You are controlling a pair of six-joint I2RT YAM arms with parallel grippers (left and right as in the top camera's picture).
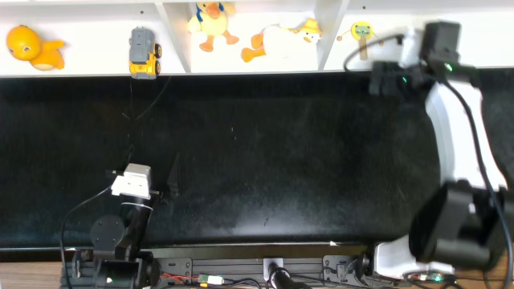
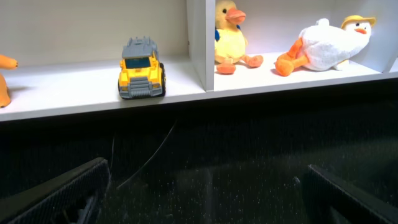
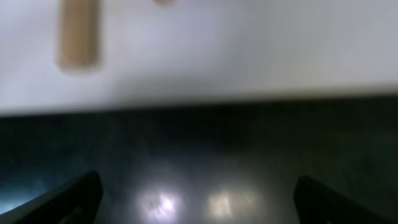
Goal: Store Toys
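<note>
left claw (image 2: 205, 193) is spread wide with nothing in it. it sits well above the black tabletop (image 1: 281, 160) at lower left of the top view, facing the white shelf (image 1: 80, 68). right claw (image 3: 199, 199) is also wide and empty. right arm (image 1: 458, 144) runs up the right side of the frame, and its claw sits at upper right, at the shelf's front edge. that wrist view is blurred: i make out tabletop, shelf, and a tan stick-like piece (image 3: 78, 34) on the shelf. the piece is the rattle drum's handle.

the toys i see are on the shelf, which runs across the top of the frame.
- left compartment: orange duck (image 1: 32, 46) at far upper left. yellow truck (image 1: 144, 54) with grey roof is near the divider, upright on its wheels, nose toward the tabletop.
- middle compartment: yellow plush duck (image 1: 213, 24) sits upright. white plush duck (image 1: 281, 38) with a yellow hat lies on its side near it, not touching.
- right compartment: small rattle drum with a wooden handle. the right claw is just beside this bay.

a thin light line (image 2: 149, 158) lies on the tabletop between the left claw and the truck. wire or scratch, can't tell.
</note>
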